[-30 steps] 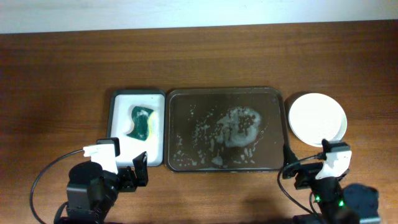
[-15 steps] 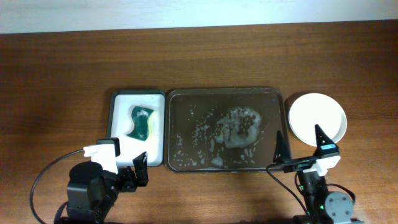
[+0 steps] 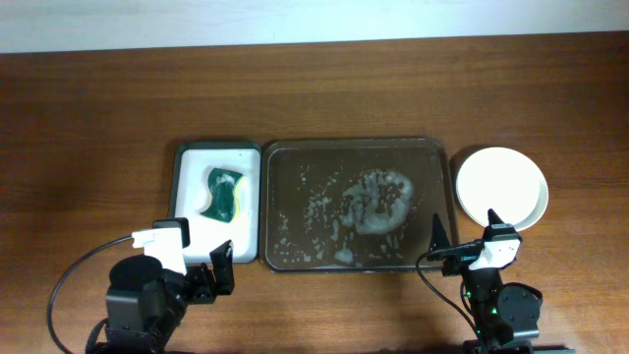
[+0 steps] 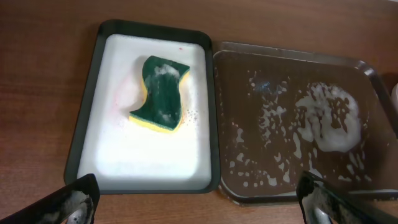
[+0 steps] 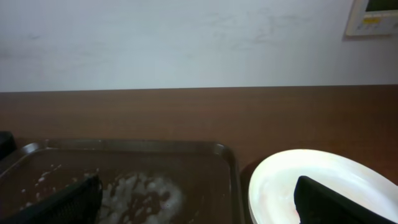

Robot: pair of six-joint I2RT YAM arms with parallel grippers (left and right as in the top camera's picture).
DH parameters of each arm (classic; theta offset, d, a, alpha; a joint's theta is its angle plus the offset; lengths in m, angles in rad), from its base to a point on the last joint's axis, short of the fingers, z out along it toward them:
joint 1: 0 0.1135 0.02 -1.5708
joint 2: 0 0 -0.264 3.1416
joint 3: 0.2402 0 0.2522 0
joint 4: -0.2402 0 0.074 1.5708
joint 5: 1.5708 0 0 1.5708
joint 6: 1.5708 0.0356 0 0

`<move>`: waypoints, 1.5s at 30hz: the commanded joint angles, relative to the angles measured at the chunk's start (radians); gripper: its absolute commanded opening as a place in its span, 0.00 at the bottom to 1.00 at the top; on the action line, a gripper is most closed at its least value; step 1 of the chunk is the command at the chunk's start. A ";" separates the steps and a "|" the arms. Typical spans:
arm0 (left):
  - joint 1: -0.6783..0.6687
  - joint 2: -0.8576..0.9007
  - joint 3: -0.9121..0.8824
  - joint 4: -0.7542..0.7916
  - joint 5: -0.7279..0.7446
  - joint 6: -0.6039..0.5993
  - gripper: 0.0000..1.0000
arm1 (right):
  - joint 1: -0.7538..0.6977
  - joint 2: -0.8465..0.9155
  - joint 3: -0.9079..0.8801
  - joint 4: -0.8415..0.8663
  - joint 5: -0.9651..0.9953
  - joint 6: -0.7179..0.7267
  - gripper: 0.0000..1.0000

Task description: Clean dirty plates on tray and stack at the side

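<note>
The dark brown tray lies mid-table with soapy foam and wet specks, and no plate is on it. A white plate sits on the table just right of the tray; whether others lie under it, I cannot tell. No mint green plate shows. My right gripper is open and empty near the tray's front right corner, one finger over the plate's near rim. In the right wrist view the plate and tray lie ahead of the open fingers. My left gripper is open and empty, and so it shows in the left wrist view.
A smaller black-rimmed white tray left of the brown tray holds a green and yellow sponge. The left wrist view shows this sponge, the white tray and the brown tray. A pale wall stands behind the table.
My right arm has come down and shifted left toward the tray's front right corner, and its fingers still show spread wide. The left arm has not moved.
</note>
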 commanded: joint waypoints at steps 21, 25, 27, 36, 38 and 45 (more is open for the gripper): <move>-0.004 -0.004 -0.005 0.001 -0.007 -0.002 0.99 | -0.115 -0.010 -0.005 -0.005 0.019 -0.001 0.99; -0.004 -0.004 -0.005 0.001 -0.007 -0.002 0.99 | -0.115 -0.010 -0.005 -0.005 0.019 -0.001 0.99; -0.004 -0.004 -0.005 0.001 -0.007 -0.002 0.99 | -0.115 -0.010 -0.005 -0.005 0.019 -0.001 0.99; -0.004 -0.004 -0.005 0.001 -0.007 -0.002 0.99 | -0.115 -0.010 -0.005 -0.006 0.019 -0.001 0.99; -0.004 -0.004 -0.005 0.001 -0.007 -0.002 1.00 | -0.115 -0.010 -0.005 -0.005 0.019 -0.001 0.99; -0.001 -0.011 -0.005 -0.001 -0.016 0.002 0.99 | -0.115 -0.010 -0.005 -0.005 0.019 -0.001 0.99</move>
